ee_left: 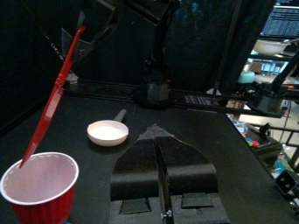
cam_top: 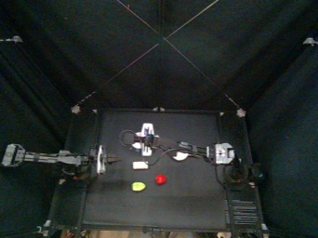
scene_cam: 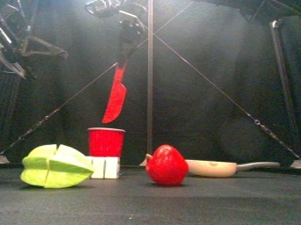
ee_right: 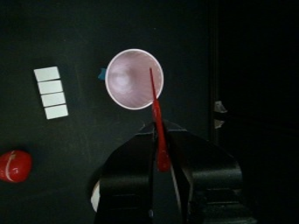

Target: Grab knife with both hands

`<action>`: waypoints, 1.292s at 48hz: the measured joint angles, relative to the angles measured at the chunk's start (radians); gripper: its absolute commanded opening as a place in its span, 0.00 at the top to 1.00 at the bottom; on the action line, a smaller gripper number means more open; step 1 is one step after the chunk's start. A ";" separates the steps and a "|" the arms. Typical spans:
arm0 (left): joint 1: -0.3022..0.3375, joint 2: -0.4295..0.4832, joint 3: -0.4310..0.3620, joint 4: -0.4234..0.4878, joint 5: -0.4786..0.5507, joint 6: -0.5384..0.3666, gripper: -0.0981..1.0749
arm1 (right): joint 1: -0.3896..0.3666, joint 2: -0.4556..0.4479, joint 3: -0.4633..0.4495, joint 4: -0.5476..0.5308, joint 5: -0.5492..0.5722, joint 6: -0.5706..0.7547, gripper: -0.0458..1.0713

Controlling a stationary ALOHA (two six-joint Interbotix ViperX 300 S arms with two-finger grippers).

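Black curtains ring a black table point(scene_cam: 235, 198). Left gripper point(ee_left: 163, 179): jaws pressed together, nothing held, red cup point(ee_left: 38, 187) just beside it. Right gripper point(ee_right: 163, 160) pinches the knife point(scene_cam: 114, 95) by its top, blade hanging straight below over the cup.

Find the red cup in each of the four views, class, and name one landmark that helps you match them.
Top: hidden under the arms, cannot tell.
Front: red cup, lower left, below the hanging knife.
Left wrist: bottom left corner.
Right wrist: upper middle.
Shared landmark: the knife's blade pointing into the cup.
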 measured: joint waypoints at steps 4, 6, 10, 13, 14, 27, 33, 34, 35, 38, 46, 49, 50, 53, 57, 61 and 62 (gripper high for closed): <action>0.000 0.000 0.000 0.000 0.000 -0.002 0.91 | 0.009 -0.008 0.000 -0.003 0.003 0.002 0.52; 0.000 0.000 0.000 0.000 0.000 -0.002 0.91 | 0.015 -0.017 0.000 -0.003 0.005 -0.002 0.52; 0.000 0.000 0.000 0.000 0.000 0.000 0.91 | 0.028 -0.038 0.000 -0.005 0.005 0.006 0.52; 0.000 0.000 0.000 0.000 0.000 -0.002 0.91 | 0.038 -0.061 0.000 -0.005 0.006 0.005 0.52; 0.000 0.000 0.000 0.000 0.000 0.000 0.91 | 0.041 -0.067 0.000 -0.005 0.006 0.003 0.52; 0.000 0.000 0.000 0.000 0.000 0.000 0.91 | 0.106 -0.193 0.087 -0.032 0.003 0.101 0.52; 0.000 0.000 0.000 0.000 0.000 -0.002 0.91 | 0.150 -0.288 0.215 -0.078 -0.028 0.164 0.52; 0.000 0.000 0.000 0.000 0.000 -0.002 0.91 | 0.160 -0.304 0.235 -0.086 -0.038 0.170 0.52; 0.000 0.000 0.000 0.000 0.000 0.000 0.91 | 0.170 -0.319 0.256 -0.095 -0.052 0.176 0.52; 0.000 0.000 0.000 0.000 0.000 0.000 0.91 | 0.204 -0.374 0.333 -0.117 -0.100 0.193 0.52; -0.002 0.000 0.000 0.000 0.000 0.000 0.91 | 0.281 -0.554 0.588 -0.156 -0.290 0.333 0.52; 0.000 0.000 0.000 0.000 0.000 -0.002 0.91 | 0.302 -0.614 0.681 -0.187 -0.365 0.391 0.52; 0.000 0.002 0.000 0.000 0.000 0.000 0.91 | 0.311 -0.635 0.718 -0.202 -0.394 0.413 0.52; 0.000 0.000 0.000 0.000 0.000 0.000 0.91 | 0.331 -0.690 0.805 -0.235 -0.466 0.459 0.52; 0.000 0.000 0.000 0.000 0.000 0.000 0.91 | 0.348 -0.776 0.940 -0.290 -0.589 0.552 0.52; 0.000 0.000 0.000 0.002 0.000 0.000 0.91 | 0.354 -0.864 1.074 -0.339 -0.719 0.650 0.52; -0.002 0.000 0.000 0.002 0.000 0.000 0.91 | 0.354 -0.884 1.104 -0.351 -0.750 0.670 0.52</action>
